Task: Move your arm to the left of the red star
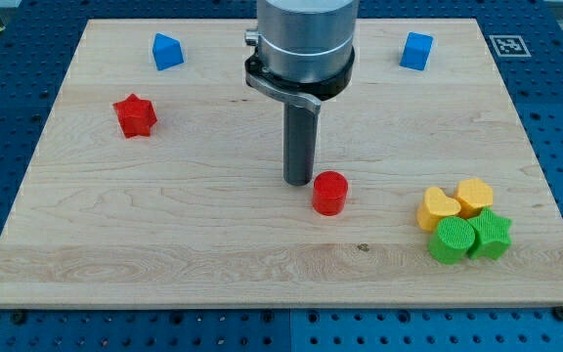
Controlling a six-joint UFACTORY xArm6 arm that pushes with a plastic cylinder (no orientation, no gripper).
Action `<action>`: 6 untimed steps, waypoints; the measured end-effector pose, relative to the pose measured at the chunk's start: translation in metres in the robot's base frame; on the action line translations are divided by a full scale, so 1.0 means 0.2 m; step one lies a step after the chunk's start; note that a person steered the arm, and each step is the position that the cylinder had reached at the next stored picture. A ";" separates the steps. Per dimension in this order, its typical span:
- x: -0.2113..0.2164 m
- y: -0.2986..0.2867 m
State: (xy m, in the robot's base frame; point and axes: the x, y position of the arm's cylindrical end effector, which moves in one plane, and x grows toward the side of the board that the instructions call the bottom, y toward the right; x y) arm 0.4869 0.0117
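Note:
The red star [135,115] lies on the wooden board [164,244] at the view's left, upper half. My tip [299,182] stands near the board's middle, far to the right of the red star and a little lower in the view. A red cylinder [329,193] sits just to the right of my tip, very close to it or touching. The arm's grey body [304,39] rises from the rod to the view's top.
A blue block [167,52] lies at the top left and a blue cube [416,51] at the top right. At the lower right, two yellow blocks [454,203], a green cylinder [452,241] and a green star [491,233] cluster together.

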 end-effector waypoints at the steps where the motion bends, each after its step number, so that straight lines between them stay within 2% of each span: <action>1: 0.05 0.04; 3: 0.08 0.23; 6: 0.22 0.32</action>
